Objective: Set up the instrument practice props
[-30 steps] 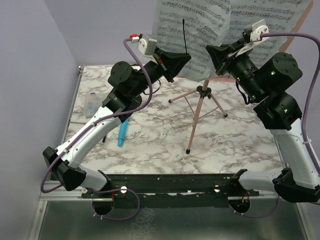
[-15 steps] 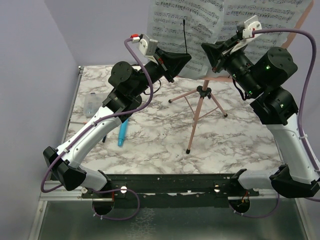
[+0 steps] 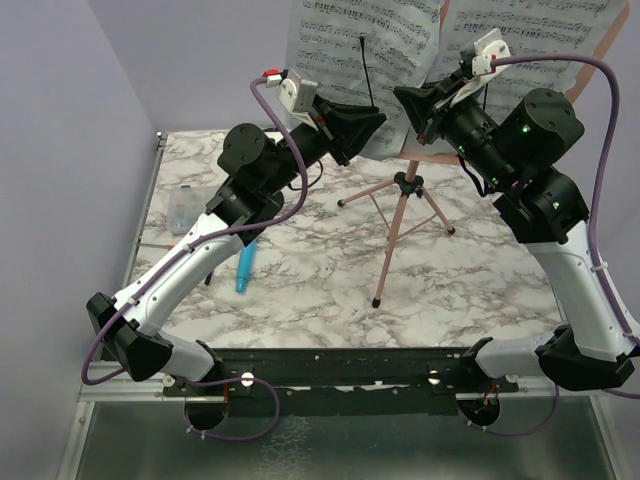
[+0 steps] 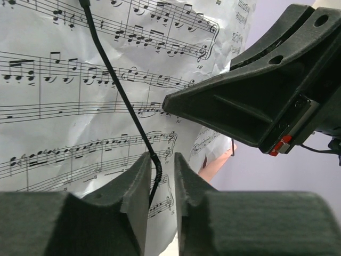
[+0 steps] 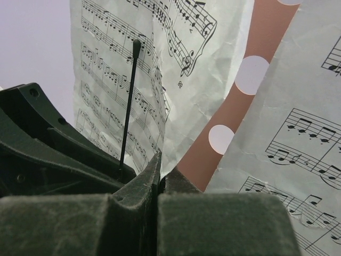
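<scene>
The pink music stand point(image 3: 392, 238) stands on its tripod legs mid-table, its hole-punched panel point(image 5: 240, 101) behind two white sheet-music pages. My right gripper point(image 3: 408, 108) point(image 5: 159, 169) is shut on the lower corner of the left page point(image 3: 330, 50) point(image 5: 208, 69). The right page point(image 3: 530, 25) lies on the panel. My left gripper point(image 3: 368, 125) point(image 4: 162, 165) is raised beside it. Its jaws stand a narrow gap apart on the music stand's black page-holder arm, whose thin rod point(image 3: 368, 70) point(image 4: 120, 96) rises from between them. The arm's base is hidden. The blue toy microphone point(image 3: 245, 268) lies on the table.
A clear plastic compartment box point(image 3: 181, 208) sits at the table's left edge. The two grippers are close together in front of the pages, the right one showing in the left wrist view point(image 4: 240, 106). The purple wall is close behind the stand.
My right gripper has moved left with the left page, which has shifted left across the panel. The left arm and the page-holder rod have not moved.
</scene>
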Robot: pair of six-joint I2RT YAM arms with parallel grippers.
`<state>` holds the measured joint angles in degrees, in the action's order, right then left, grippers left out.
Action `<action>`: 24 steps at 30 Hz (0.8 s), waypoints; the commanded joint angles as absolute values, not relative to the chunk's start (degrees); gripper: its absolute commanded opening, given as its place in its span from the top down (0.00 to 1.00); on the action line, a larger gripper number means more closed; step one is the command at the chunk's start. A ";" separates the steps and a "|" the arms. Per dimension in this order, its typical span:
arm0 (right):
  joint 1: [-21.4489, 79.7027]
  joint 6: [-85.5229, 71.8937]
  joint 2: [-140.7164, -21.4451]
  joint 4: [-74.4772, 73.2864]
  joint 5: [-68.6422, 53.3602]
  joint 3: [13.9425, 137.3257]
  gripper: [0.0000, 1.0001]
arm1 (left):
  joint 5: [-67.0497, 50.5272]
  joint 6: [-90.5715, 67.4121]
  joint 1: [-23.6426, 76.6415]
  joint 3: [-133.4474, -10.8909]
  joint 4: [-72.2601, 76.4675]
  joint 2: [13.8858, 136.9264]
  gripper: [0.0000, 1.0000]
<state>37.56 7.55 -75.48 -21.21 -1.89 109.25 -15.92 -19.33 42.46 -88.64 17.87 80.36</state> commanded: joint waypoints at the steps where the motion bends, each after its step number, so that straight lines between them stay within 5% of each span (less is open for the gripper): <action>1: 37.88 7.76 -75.73 -23.05 -3.16 110.22 0.99 | -16.87 -18.99 43.15 -87.54 18.37 79.93 0.71; 11: 37.95 7.58 -75.37 -22.71 -2.06 110.61 1.00 | -15.36 -18.67 43.19 -86.28 18.42 78.20 0.47; 24: 37.88 6.91 -74.44 -20.42 1.70 110.41 0.99 | -14.89 -18.90 43.20 -85.52 18.44 77.28 0.45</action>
